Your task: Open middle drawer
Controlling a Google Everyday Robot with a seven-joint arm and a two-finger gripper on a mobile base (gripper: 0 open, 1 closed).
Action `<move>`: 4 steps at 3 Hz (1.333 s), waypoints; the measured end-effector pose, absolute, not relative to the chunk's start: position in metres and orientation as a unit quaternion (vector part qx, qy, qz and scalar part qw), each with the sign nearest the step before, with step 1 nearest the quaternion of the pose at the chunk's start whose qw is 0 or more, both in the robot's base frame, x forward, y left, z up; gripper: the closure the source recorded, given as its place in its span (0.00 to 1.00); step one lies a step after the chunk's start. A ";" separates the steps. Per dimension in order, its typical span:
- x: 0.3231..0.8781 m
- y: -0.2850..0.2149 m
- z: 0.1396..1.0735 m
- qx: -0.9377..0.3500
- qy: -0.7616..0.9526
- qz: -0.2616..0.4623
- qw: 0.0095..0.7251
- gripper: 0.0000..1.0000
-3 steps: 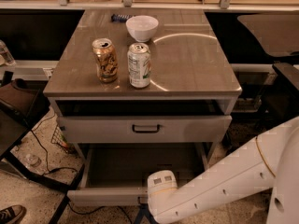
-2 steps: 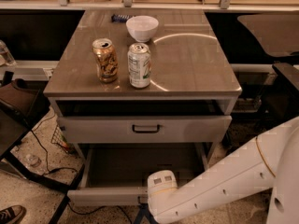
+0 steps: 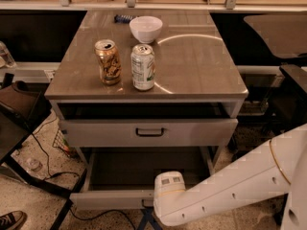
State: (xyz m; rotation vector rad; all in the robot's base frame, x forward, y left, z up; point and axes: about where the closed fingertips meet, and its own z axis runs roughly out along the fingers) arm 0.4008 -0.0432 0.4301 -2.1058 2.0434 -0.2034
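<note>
Fingers — low, at the pulled-out middle drawer's front edge

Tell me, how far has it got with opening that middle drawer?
Mostly done: the middle drawer stands pulled well out beneath the upper drawer, its grey inside showing. In hand: the end effector sits at the middle drawer's front edge. Left: perhaps a last short pull, then drawing the arm away.

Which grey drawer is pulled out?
The lower, shallow light-grey drawer, showing its plain inside; the robot's gripper is at its front. The taller-fronted drawer above is shut.
</note>
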 end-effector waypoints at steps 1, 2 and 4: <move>0.420 -0.059 0.453 -0.709 0.694 -0.066 0.108 1.00; 0.440 -0.073 0.475 -0.705 0.697 -0.064 0.116 1.00; 0.518 -0.122 0.533 -0.685 0.710 -0.074 0.145 1.00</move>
